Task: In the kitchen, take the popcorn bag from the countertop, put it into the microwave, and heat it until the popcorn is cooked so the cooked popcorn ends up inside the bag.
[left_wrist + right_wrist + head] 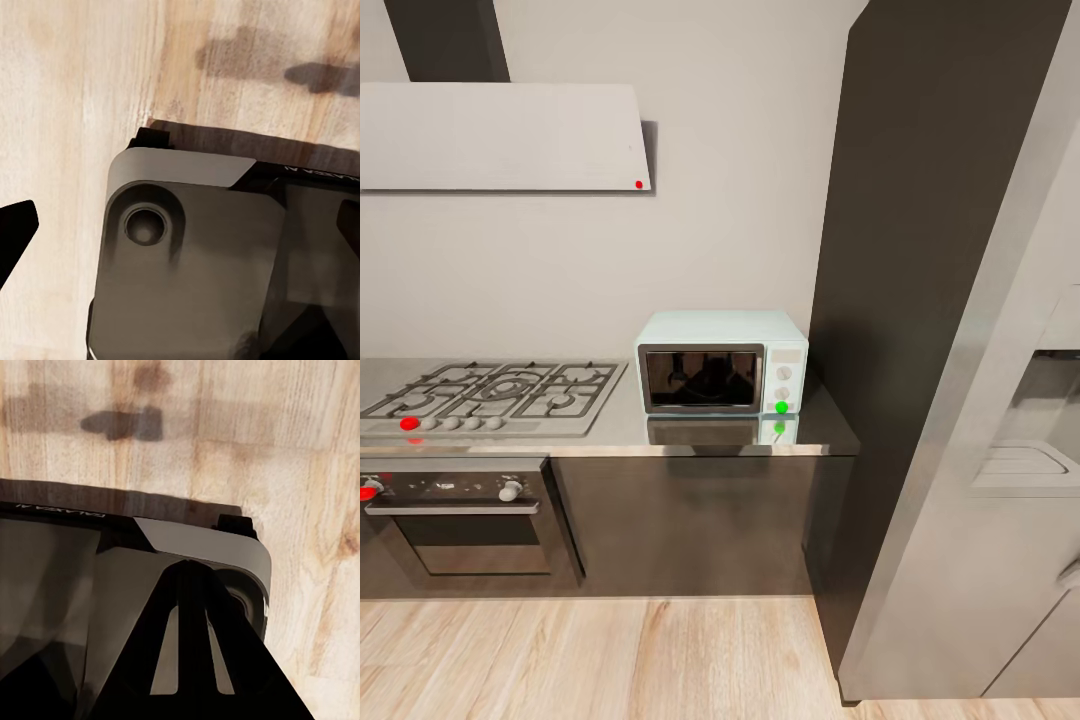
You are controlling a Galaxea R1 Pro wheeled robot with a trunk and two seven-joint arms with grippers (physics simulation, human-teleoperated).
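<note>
Mint boxy microwave, glossy grey countertop, steel-grated hob

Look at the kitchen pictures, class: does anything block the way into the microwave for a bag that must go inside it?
Yes: the microwave, standing on the countertop beside the gas hob, has its dark glass door shut, closing off the inside. Nothing stands on the countertop in front of that door.

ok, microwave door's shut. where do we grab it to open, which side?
Judging by layout: the control panel sits on the right of the microwave, so the door probably hinges left. Hook its right edge, beside the panel, coming straight from the front. No handle is discernible at this range.
</note>
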